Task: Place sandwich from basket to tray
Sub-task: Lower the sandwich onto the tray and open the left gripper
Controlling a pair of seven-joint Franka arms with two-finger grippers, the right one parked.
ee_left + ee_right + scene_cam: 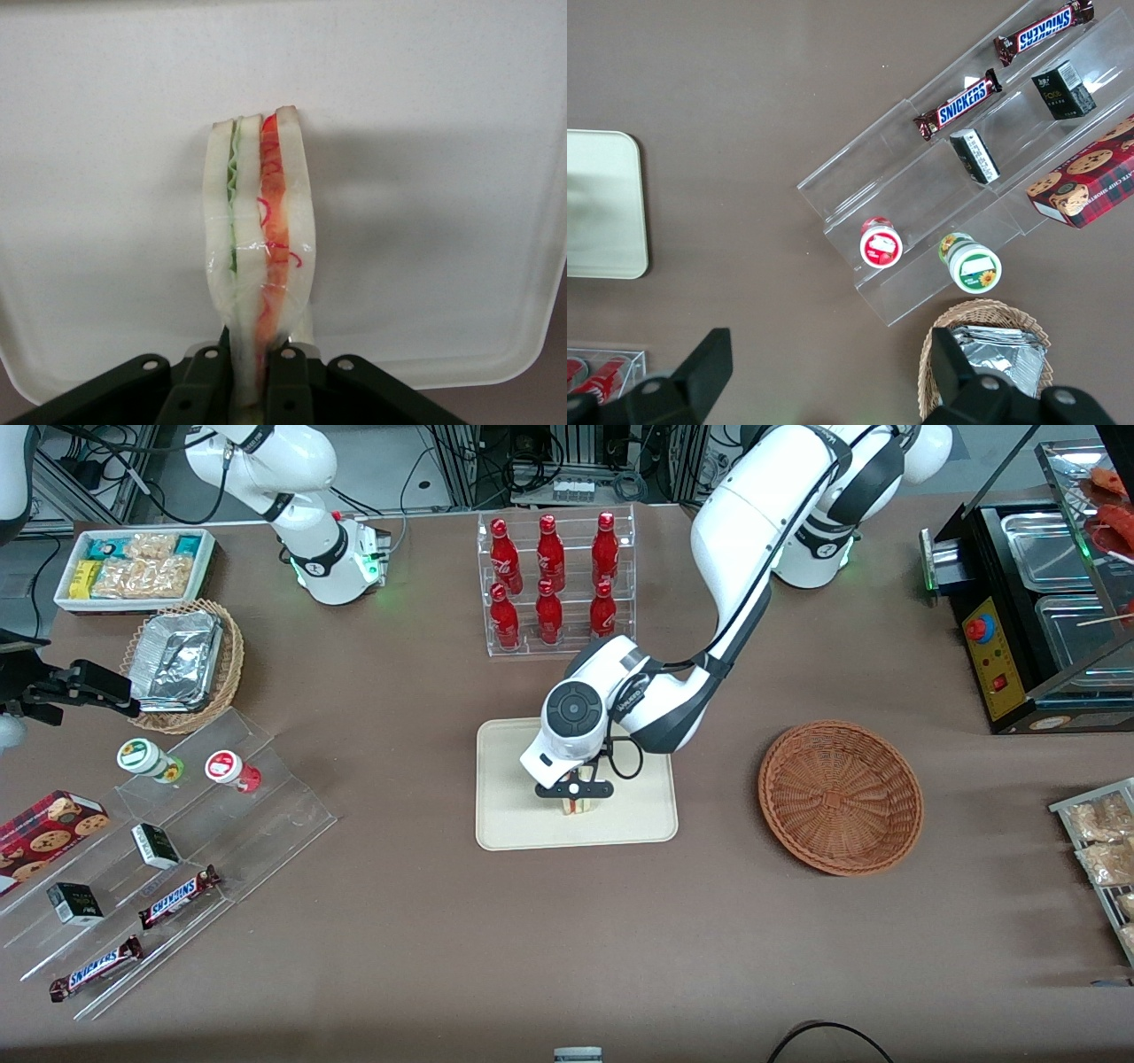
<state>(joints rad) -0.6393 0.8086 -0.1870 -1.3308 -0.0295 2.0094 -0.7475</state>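
So my tool (574, 790) is down over the tray (514, 824), around the middle of the front view, and it's clamped on the sandwich (578, 806). From my wrist cam the fingers (288, 385) are pinching the wedge (260, 266) from both sides, with the cut edge facing the camera, green layer on one side and red on the other, plastic wrap around it. The sandwich stands upright over the cream tray (106, 133); I can't tell if its bottom edge is actually touching the tray surface or just above it.

The basket (840, 795) sits on the worktop (399, 921) at center right of the front view, toward my working arm's end, well apart from the tray, with nothing in it. The rack of red bottles (554, 580) is at upper center, farther from the front camera than the tray.
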